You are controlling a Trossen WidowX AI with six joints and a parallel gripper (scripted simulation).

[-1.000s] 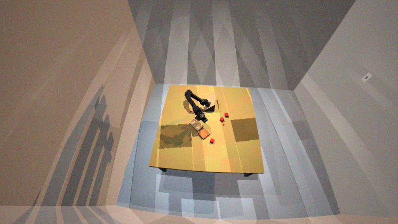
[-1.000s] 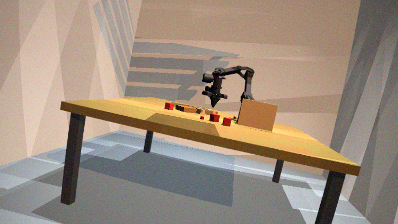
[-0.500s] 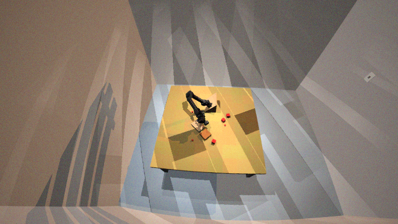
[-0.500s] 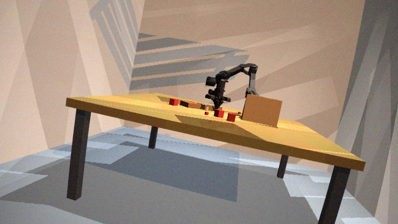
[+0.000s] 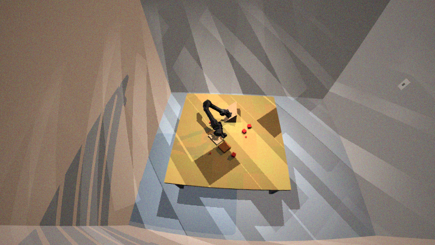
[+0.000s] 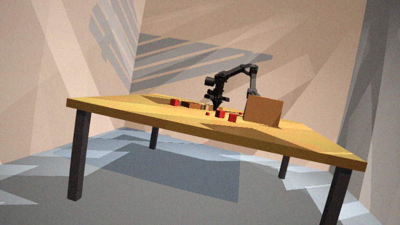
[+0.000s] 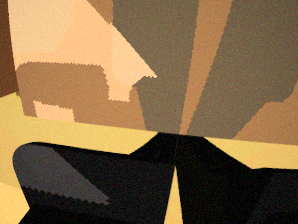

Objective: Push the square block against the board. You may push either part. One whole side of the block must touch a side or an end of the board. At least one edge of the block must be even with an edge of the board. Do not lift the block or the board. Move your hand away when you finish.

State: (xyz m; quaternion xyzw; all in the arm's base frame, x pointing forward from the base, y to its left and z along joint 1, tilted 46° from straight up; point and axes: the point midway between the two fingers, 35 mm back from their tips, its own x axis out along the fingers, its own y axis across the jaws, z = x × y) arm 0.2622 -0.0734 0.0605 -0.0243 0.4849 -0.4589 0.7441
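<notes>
Your brown square wooden block [image 5: 224, 147] [image 6: 194, 105] [image 7: 6, 60] sits by pale flat board [image 5: 216, 139] [image 6: 206, 107] [image 7: 45, 40], at five o'clock from top | full contact, even edges: cannot tell | claw [image 5: 219, 133] [image 6: 215, 108] [image 7: 176, 129] narrow, empty; withdrawal left

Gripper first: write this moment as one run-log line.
gripper: shut, empty | position: close to pale piece | brown block: near pale piece | flush contact: cannot tell

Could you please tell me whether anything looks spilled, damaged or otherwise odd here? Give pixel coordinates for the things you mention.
Nothing looks spilled or damaged; the small red cubes [image 5: 244, 130] [image 6: 220, 113] lie scattered on the table [image 5: 258, 170] [image 6: 168, 122], but none looks plainly odd.
</notes>
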